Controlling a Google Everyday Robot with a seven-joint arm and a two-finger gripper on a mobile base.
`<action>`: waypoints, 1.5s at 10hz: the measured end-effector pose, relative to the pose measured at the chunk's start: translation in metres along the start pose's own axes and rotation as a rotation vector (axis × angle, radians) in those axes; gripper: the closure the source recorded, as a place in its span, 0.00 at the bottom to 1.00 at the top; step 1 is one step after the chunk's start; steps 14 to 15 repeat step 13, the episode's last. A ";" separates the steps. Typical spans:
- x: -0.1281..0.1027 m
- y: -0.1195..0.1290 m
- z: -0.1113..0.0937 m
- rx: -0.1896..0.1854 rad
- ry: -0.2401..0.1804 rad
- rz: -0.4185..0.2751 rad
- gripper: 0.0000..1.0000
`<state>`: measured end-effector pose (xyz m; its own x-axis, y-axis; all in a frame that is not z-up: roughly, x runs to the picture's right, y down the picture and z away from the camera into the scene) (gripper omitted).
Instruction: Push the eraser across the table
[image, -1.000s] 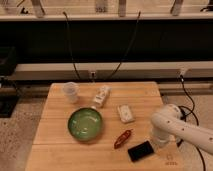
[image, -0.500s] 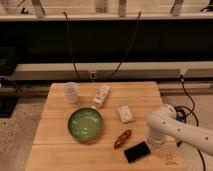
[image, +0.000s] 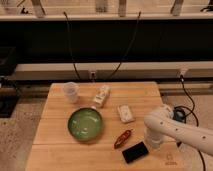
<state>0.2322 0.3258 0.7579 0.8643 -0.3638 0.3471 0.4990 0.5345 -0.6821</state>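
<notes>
Green bowl (image: 85, 124) centre-left; clear cup (image: 71, 92) behind; two white packets (image: 101, 96) (second (image: 125, 113)); red-brown object (image: 123, 138).

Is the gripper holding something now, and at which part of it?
Cannot be told. The gripper is beside the right end of the eraser, hidden under the arm.

I saw the gripper (image: 151, 143) just right of the eraser (image: 135, 152) | red-brown object (image: 123, 138) close at its upper left — blocking | green bowl (image: 85, 124) farther left | open table (image: 55, 155) along the front edge — passable.
</notes>
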 end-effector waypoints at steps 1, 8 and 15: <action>0.000 0.000 0.000 0.000 -0.002 0.001 1.00; -0.007 -0.002 0.000 -0.005 0.010 -0.017 1.00; -0.054 -0.027 -0.004 -0.012 0.040 -0.095 1.00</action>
